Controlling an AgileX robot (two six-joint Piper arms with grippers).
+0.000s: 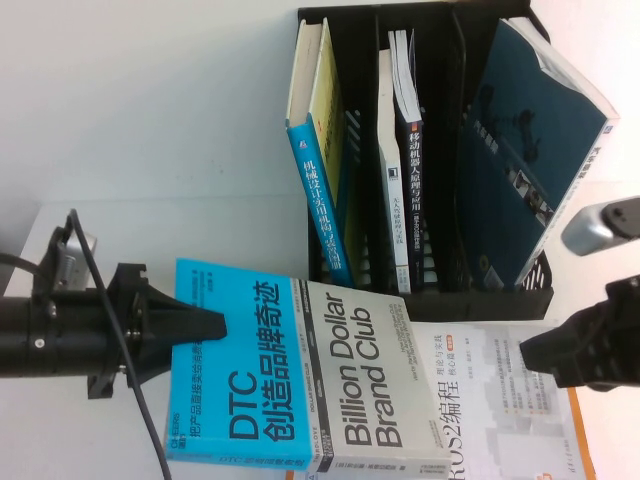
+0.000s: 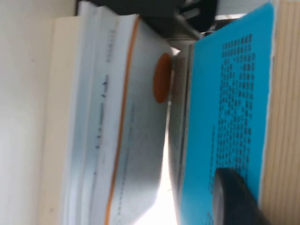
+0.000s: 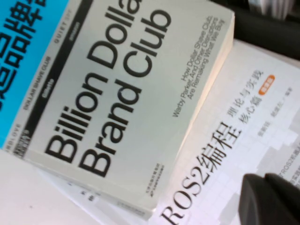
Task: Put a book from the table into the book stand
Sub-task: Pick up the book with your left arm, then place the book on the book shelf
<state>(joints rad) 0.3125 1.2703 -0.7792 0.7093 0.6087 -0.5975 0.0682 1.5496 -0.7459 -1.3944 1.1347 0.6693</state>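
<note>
The left gripper [image 1: 215,325], at the left middle of the high view, reaches in from the left edge on a level black arm. Its dark fingertip presses on the blue cover; the lower finger is hidden under the book, so the grip looks clamped on the edge, though only one finger shows. In the left wrist view a dark fingertip [image 2: 234,197] lies on blue print at the lower right.

The thick paperback with a half bright blue, half grey cover printed "DTC" and "Billion Dollar Brand Club" [image 1: 310,375] sits at the lower centre, its blue end in that gripper and its grey end resting over the white-and-orange "ROS2" book [image 1: 500,420]. That second book is largely covered and cut off by the bottom edge.

The right gripper [image 1: 530,352], at the lower right, points toward the ROS2 book; whether its fingers are parted cannot be made out.

The black slatted plastic book stand [image 1: 430,150] fills the upper right, its top cropped, holding several leaning books. The plain white wall [image 1: 150,120] spreads across the upper left.
</note>
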